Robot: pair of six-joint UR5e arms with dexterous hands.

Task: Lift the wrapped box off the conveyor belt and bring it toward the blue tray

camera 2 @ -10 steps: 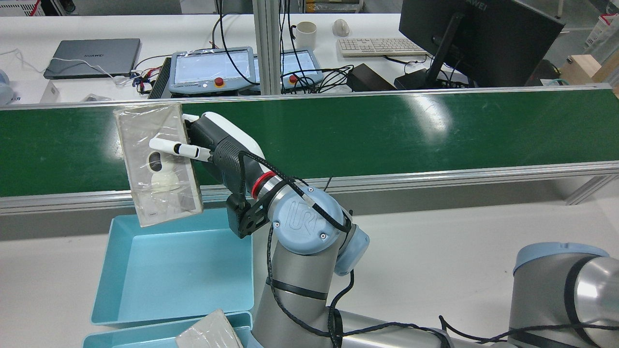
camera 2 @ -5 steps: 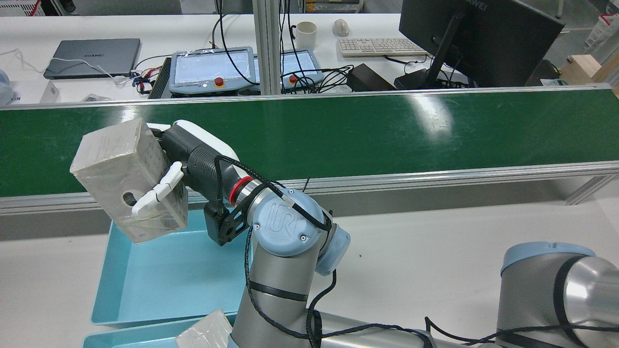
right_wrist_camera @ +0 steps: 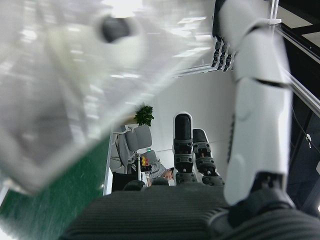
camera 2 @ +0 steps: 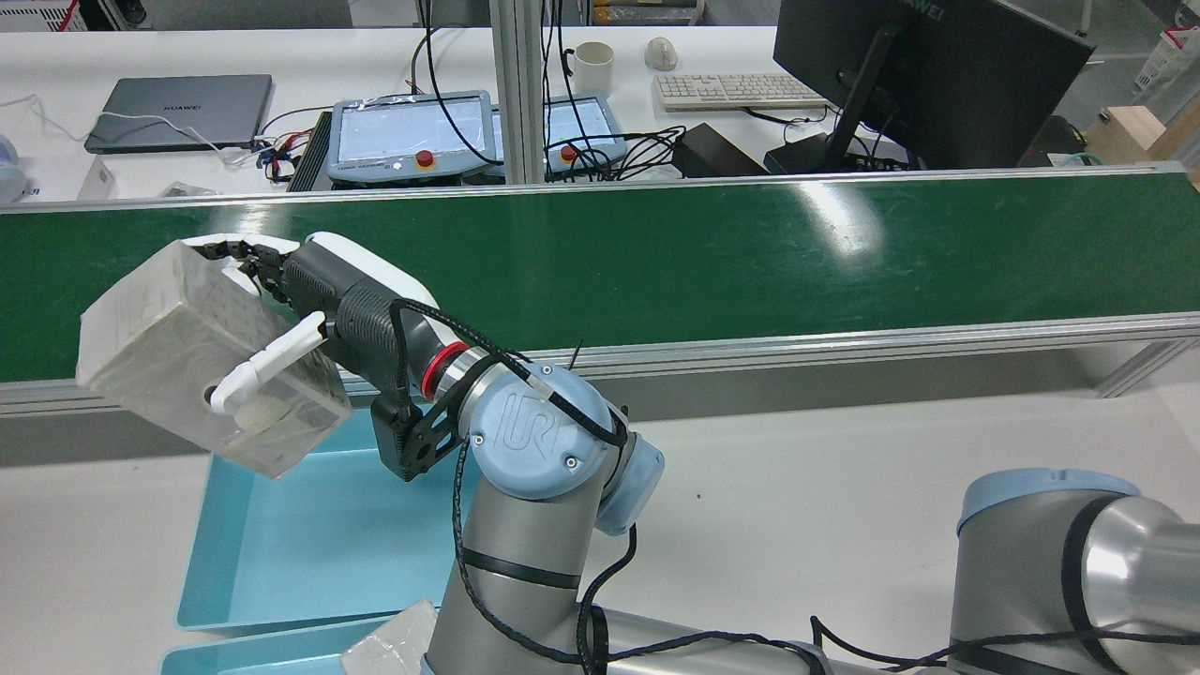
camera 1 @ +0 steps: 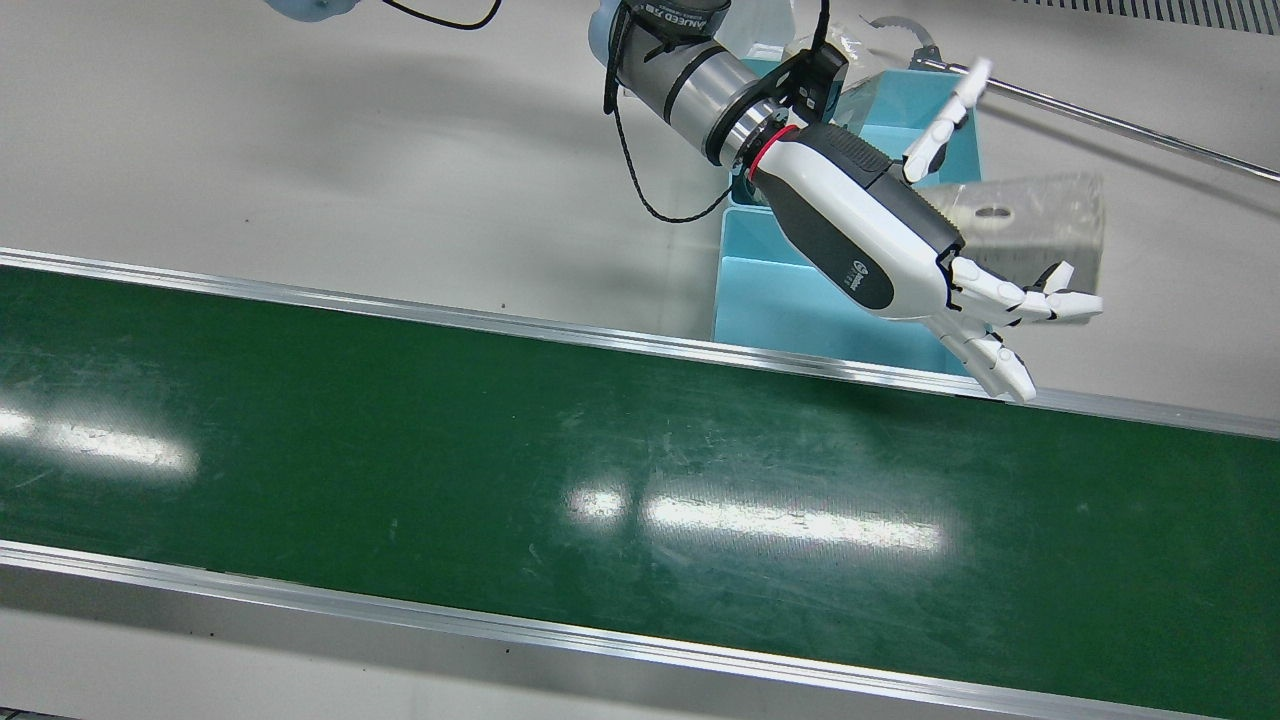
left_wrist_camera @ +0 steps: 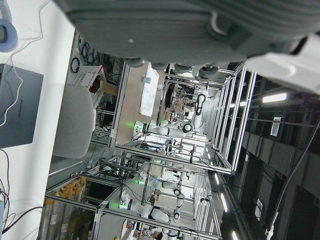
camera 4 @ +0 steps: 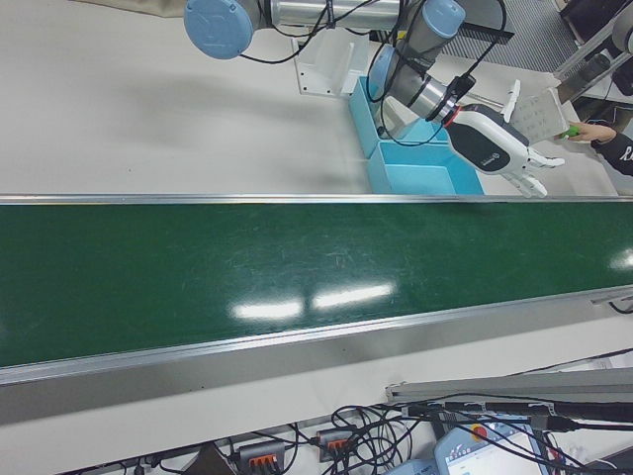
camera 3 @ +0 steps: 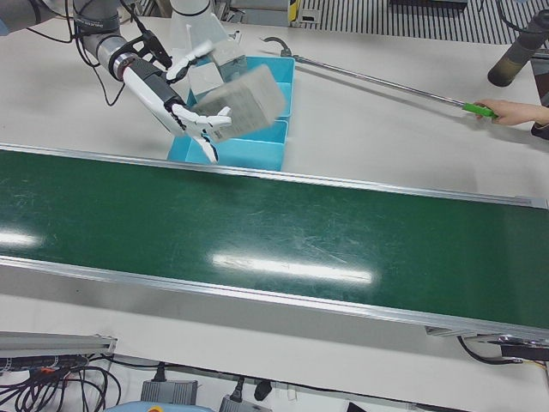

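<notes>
The wrapped box, pale and in clear film, hangs tilted over the blue tray beside the conveyor belt. My right hand is beside it with thumb and fingers stretched straight and spread wide. The box looks blurred and only rests against the fingers. In the rear view the box is over the tray's far left corner, with the hand to its right. The right hand view shows the box apart from the thumb. My left hand shows only as a grey edge in its own view.
A second blue tray holding another wrapped packet sits next to the first, nearer the robot. A person's hand holds a long metal rod that reaches to the trays. The belt's aluminium rail runs between belt and tray.
The right arm swung the box leftwards off the belt, over the tray's edge. The thumb and fingers, closed on the box before, have straightened and spread.
</notes>
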